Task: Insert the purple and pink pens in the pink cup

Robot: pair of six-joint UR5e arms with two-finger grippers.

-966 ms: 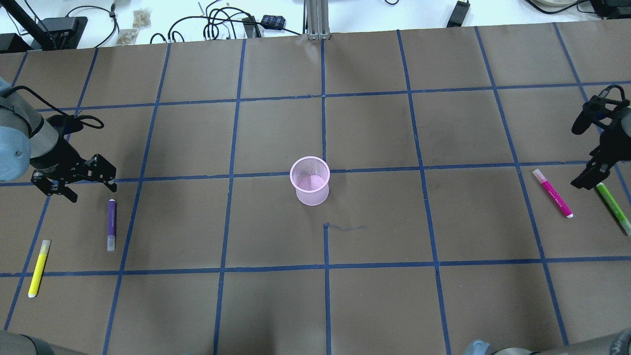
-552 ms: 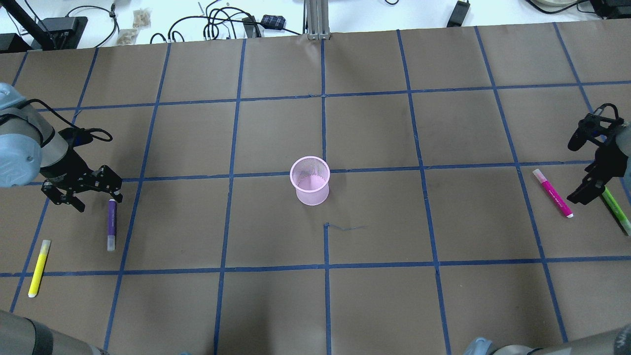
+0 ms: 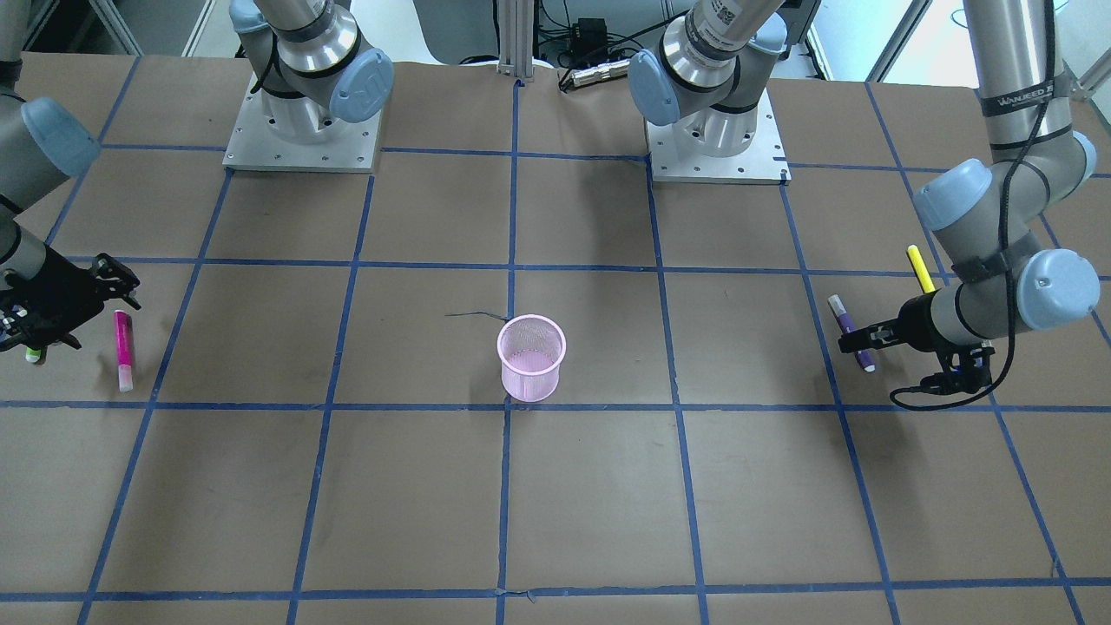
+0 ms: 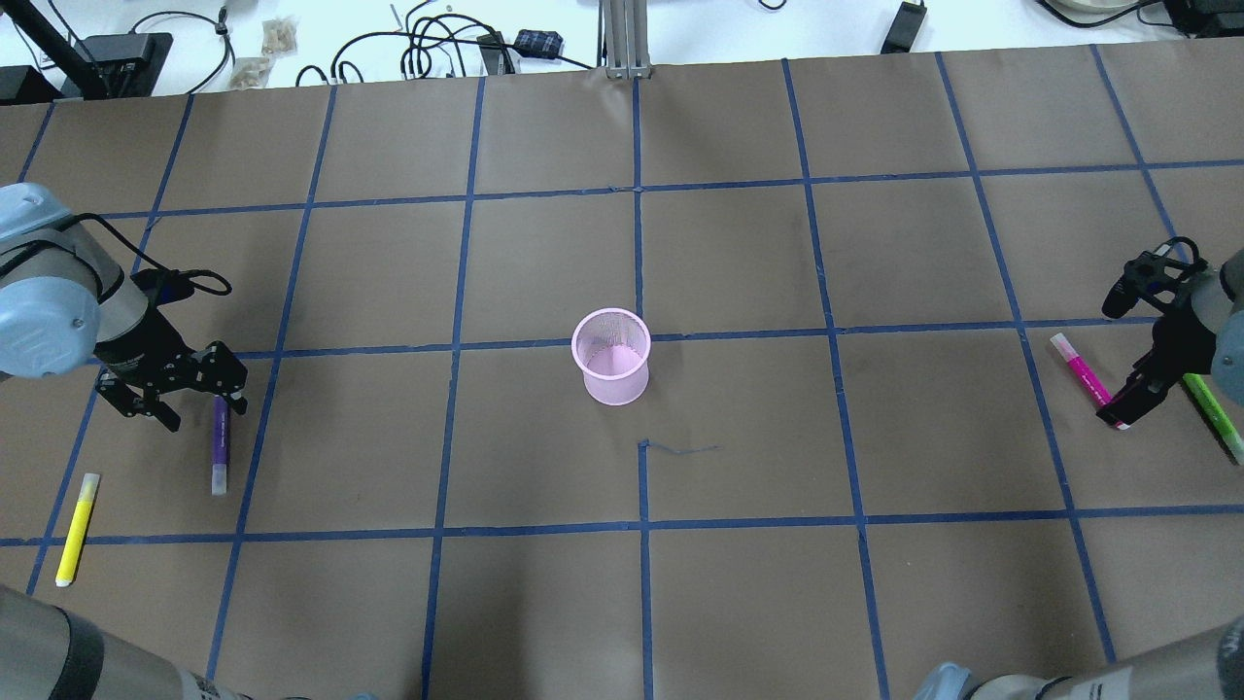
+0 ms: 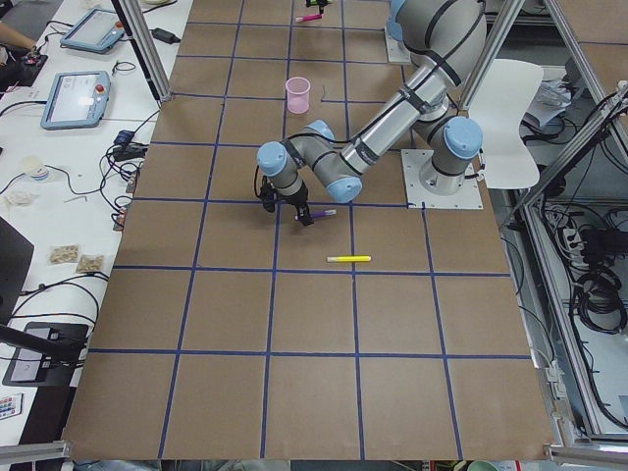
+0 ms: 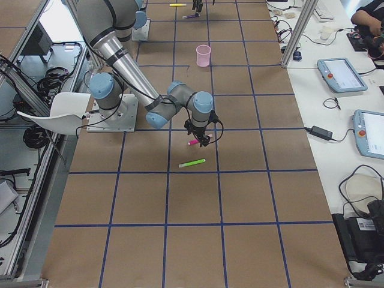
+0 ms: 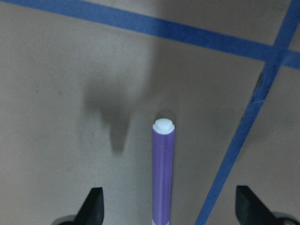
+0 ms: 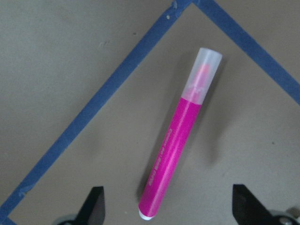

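The pink mesh cup (image 4: pixel 610 356) stands upright at the table's middle, also in the front view (image 3: pixel 531 357). The purple pen (image 4: pixel 221 442) lies flat at the left. My left gripper (image 4: pixel 199 402) is open over its far end; in the left wrist view the purple pen (image 7: pixel 163 173) lies between the spread fingertips (image 7: pixel 95 206). The pink pen (image 4: pixel 1082 374) lies flat at the right. My right gripper (image 4: pixel 1127 403) is open over its near end; in the right wrist view the pink pen (image 8: pixel 176 145) lies tilted between the fingertips (image 8: pixel 95 204).
A yellow highlighter (image 4: pixel 76 528) lies near the purple pen, toward the table's left edge. A green highlighter (image 4: pixel 1210 408) lies just right of my right gripper. Cables and adapters (image 4: pixel 437 44) lie beyond the far edge.
My left gripper has moved over the purple pen's far end. My right gripper has moved toward the pink pen and now covers its near end. Pens and cup have not moved.
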